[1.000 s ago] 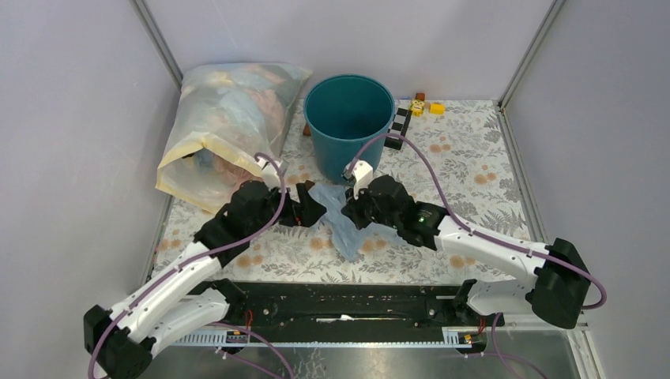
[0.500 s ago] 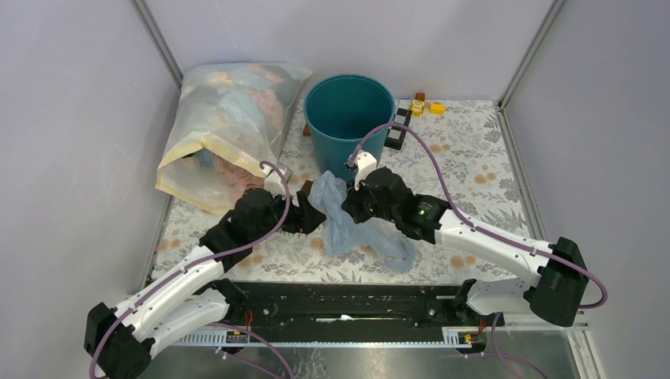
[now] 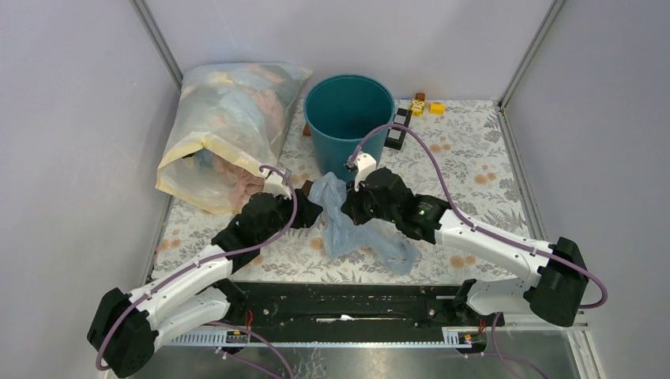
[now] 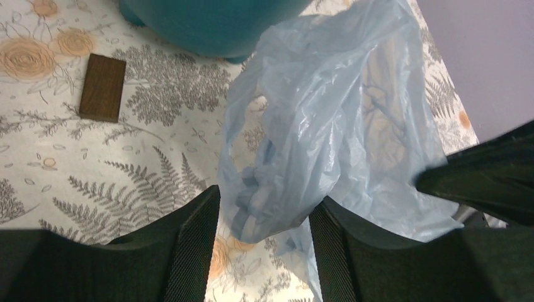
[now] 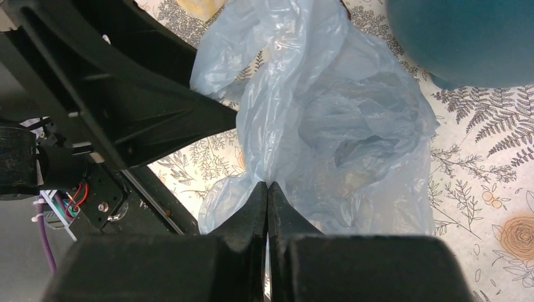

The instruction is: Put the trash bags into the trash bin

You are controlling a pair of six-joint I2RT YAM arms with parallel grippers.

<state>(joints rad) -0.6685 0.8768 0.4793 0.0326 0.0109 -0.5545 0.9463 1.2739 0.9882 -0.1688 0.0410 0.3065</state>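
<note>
The pale blue trash bag hangs crumpled between my two grippers, in front of the dark teal trash bin. My right gripper is shut on a fold of the bag and holds it off the floral mat; the jaws meet at the film. My left gripper is open, and a bunched lobe of the bag hangs between its fingers without being pinched. The bin's base shows in the left wrist view and the right wrist view.
A large cloudy yellow-edged bag stuffed with items lies left of the bin. A brown block lies on the mat near the bin's base. Small yellow toys and a black-and-white strip sit right of the bin.
My right gripper has barely moved and still holds the bag. My left arm has shifted slightly toward the bag, its gripper still open.
</note>
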